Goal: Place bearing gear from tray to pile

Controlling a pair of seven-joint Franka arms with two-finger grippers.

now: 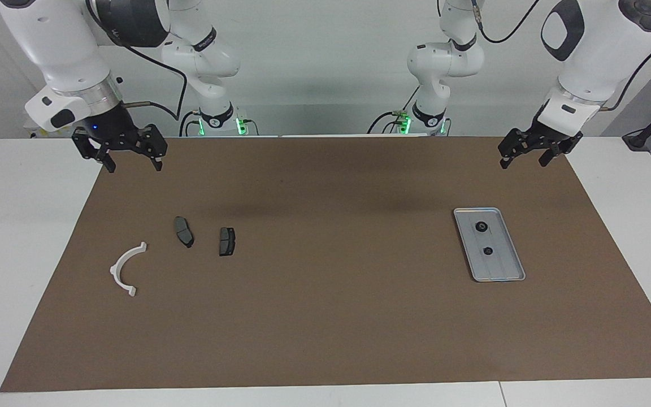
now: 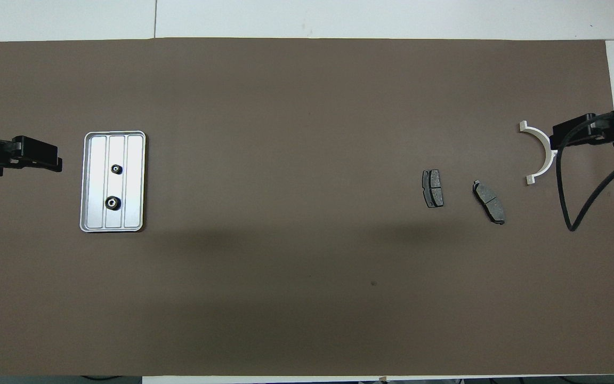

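- The left tool [image 1: 532, 155] hangs in the air with its fingers apart and nothing between them, over the brown mat [image 1: 325, 316] at the left arm's end of the tabletop [image 1: 20, 237].
- The tray [image 1: 511, 268] lies flat on the mat, about as far from the robots as the spot under the left tool and a little toward the middle of the tabletop.
- Two bearing gears rest in the tray, apart from each other: one bearing gear [image 1: 481, 226] toward the tray's end closer to the robots, the other bearing gear [image 1: 487, 251] near the tray's middle.
- The right tool [image 1: 131, 156] hangs with its fingers spread wide and empty, over the mat's edge at the right arm's end.
- The pile lies on the mat toward the right arm's end of the tabletop: a white bracket [image 1: 125, 270] and two dark pads, one pad [image 1: 184, 231] and the second pad [image 1: 226, 241], all three apart from one another.
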